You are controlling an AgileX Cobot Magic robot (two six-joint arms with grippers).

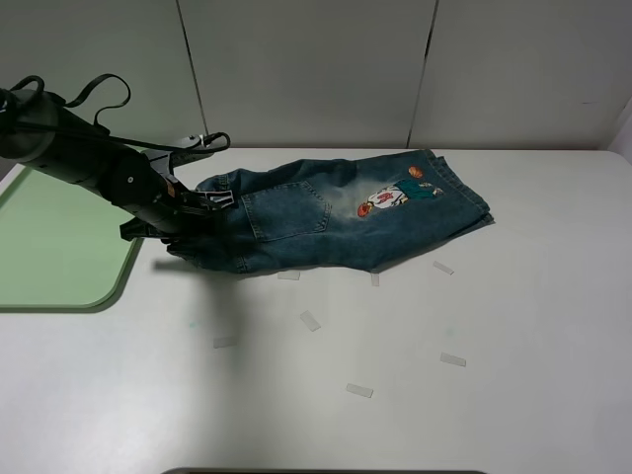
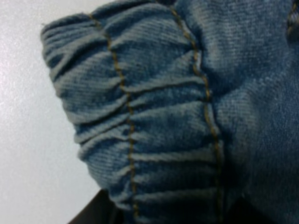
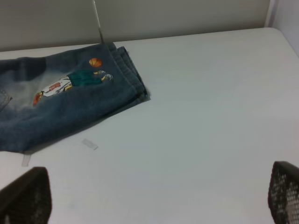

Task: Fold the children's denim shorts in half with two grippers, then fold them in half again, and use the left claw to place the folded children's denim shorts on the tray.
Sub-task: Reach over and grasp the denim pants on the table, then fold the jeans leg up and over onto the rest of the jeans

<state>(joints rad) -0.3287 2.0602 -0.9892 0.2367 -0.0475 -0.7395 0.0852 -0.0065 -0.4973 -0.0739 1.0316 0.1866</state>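
The children's denim shorts (image 1: 336, 212) lie folded on the white table, back pocket and cartoon patch (image 1: 390, 197) facing up, gathered waistband at the left end. My left claw (image 1: 202, 204) is at that waistband end and looks shut on it. The left wrist view is filled with the gathered waistband (image 2: 140, 116), with a dark finger (image 2: 96, 210) at its edge. The pale-green tray (image 1: 49, 237) lies to the left, under the left arm. My right gripper (image 3: 154, 196) is out of the exterior view, open and empty, well away from the shorts' leg end (image 3: 126, 70).
Several small clear tape strips (image 1: 310, 320) lie on the table in front of the shorts. Grey wall panels stand behind the table. The table's right edge shows in the exterior view (image 1: 622, 148).
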